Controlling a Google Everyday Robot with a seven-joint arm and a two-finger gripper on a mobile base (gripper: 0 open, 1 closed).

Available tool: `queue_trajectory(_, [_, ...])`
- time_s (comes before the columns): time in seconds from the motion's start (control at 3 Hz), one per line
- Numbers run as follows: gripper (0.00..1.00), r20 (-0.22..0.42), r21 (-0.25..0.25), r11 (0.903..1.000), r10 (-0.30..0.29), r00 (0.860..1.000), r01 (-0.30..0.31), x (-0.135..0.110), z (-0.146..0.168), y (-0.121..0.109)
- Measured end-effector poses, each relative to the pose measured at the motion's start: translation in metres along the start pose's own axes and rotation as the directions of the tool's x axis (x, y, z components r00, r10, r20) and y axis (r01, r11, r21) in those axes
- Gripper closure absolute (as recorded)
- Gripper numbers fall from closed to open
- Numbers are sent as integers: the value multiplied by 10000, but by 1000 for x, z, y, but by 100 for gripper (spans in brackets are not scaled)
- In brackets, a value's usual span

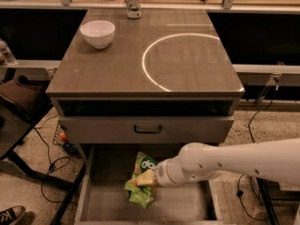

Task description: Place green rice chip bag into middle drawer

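Over mid drawer [187, 206], gripper [152, 177] holds chip bag [139, 193].

**Colours, placed off the drawer front**

Drawer front [93, 129]: grey, dark loop handle [147, 129].
Below it: grey middle drawer [187, 205]; bright green rice chip bag [139, 191], white-on-dark-green logo; white gripper [152, 178] with yellow fingers pinching it.
Above: white bowl [97, 33], brown top [117, 74] with white ring [143, 64].

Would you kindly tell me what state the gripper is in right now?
The gripper is closed on the green rice chip bag over the middle drawer.
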State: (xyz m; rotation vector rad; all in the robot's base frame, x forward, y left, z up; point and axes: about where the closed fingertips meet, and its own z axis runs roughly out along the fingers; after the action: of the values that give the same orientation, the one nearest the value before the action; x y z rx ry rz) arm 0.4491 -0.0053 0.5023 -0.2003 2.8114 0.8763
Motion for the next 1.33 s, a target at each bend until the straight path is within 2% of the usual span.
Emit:
queue_trajectory(1.0, [30, -22, -19, 10000, -17, 10000, 17, 1, 3, 1])
queue_trajectory(1.33, [1, -48, -31, 10000, -32, 10000, 32, 1, 4, 2])
